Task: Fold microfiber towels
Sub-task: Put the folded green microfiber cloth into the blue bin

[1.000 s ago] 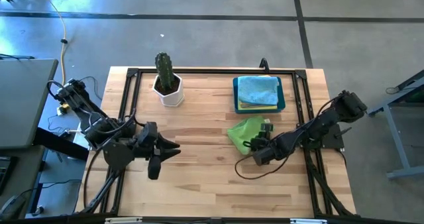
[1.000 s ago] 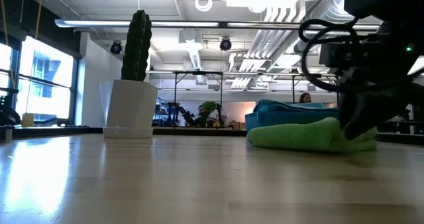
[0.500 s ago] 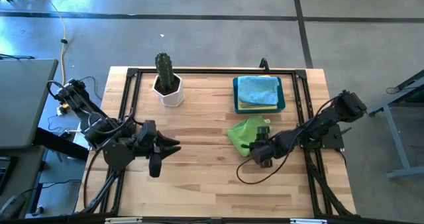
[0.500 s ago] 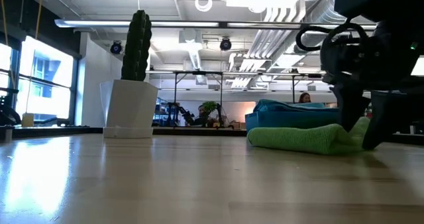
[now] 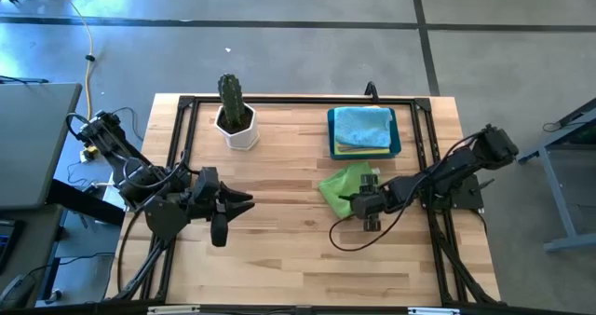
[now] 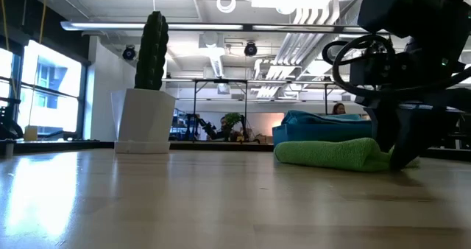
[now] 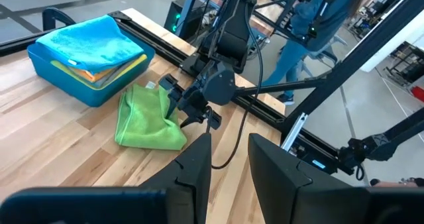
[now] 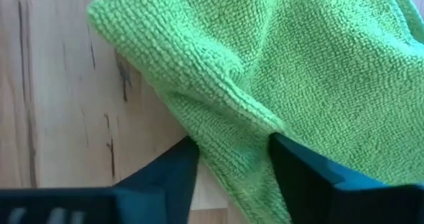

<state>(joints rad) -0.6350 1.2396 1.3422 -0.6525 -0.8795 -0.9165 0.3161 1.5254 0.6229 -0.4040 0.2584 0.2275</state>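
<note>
The right pincer (image 5: 358,201), its fingers spread apart and clamping nothing, sits low at the near edge of a lime green towel (image 5: 345,184); in the right wrist view a ridge of the cloth (image 8: 232,111) lies between the two fingers. The towel lies rumpled on the table (image 5: 279,250), just in front of the blue bin (image 5: 399,143), which holds a light blue towel (image 5: 363,124) atop others. The towel runs away from the pincer toward the bin. The left pincer (image 5: 244,203) waits well apart, part-open and empty; the right arm looks far nearer.
</note>
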